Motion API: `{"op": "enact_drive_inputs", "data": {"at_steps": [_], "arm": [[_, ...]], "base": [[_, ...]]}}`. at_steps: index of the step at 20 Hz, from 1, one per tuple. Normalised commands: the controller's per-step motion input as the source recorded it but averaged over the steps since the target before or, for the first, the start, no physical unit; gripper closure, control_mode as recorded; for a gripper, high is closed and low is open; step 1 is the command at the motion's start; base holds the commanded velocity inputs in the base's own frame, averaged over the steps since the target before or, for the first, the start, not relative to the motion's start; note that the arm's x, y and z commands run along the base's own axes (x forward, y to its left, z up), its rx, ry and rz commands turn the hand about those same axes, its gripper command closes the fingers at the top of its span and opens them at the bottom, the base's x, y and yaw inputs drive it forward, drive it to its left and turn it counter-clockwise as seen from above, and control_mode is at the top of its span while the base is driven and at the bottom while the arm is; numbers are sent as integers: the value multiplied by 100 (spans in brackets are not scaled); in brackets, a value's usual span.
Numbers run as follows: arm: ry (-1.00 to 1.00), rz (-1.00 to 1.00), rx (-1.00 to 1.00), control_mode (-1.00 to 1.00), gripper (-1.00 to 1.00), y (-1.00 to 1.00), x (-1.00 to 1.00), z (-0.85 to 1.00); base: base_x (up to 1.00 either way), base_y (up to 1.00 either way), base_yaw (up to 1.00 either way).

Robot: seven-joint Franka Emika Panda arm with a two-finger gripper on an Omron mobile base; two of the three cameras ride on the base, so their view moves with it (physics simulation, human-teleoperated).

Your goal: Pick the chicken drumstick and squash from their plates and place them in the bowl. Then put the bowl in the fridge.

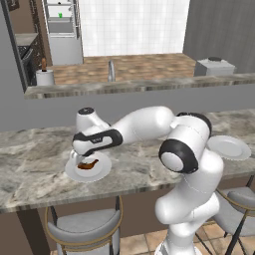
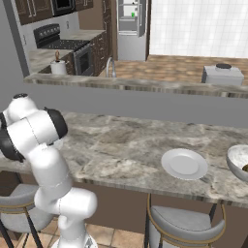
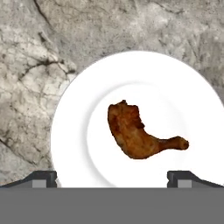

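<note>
The chicken drumstick, dark reddish-brown, lies in the middle of a white plate on the marble counter. My gripper hangs straight above it, open, its two fingertips wide apart with nothing between them. From the left base view, the hand hovers just over this plate and the drumstick. A second plate sits bare further right. The off-white bowl stands at the right edge of the counter. The squash is in the bowl, partly out of view. The fridge stands open at the far back.
A raised ledge runs behind the counter, with a faucet and a toaster-like box beyond it. Stools stand under the counter's near edge. A stove is at the back left.
</note>
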Motion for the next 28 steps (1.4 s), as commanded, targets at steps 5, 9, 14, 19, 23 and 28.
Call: {"op": "enact_drive_inputs", "data": {"at_steps": [5,9,14,19,23,28], "arm": [[0,0,0,-100,-100,14,27,-16],[3,0,0,-100,-100,7,25,-15],[3,0,0,-100,-100,5,20,-14],[3,0,0,-100,-100,3,5,-13],[3,0,0,-100,-100,1,-6,-14],[3,0,-2,-100,-100,2,-5,-21]], "base": [[0,0,0],[0,0,0],[0,0,0],[0,0,0],[0,0,0],[0,0,0]]}}
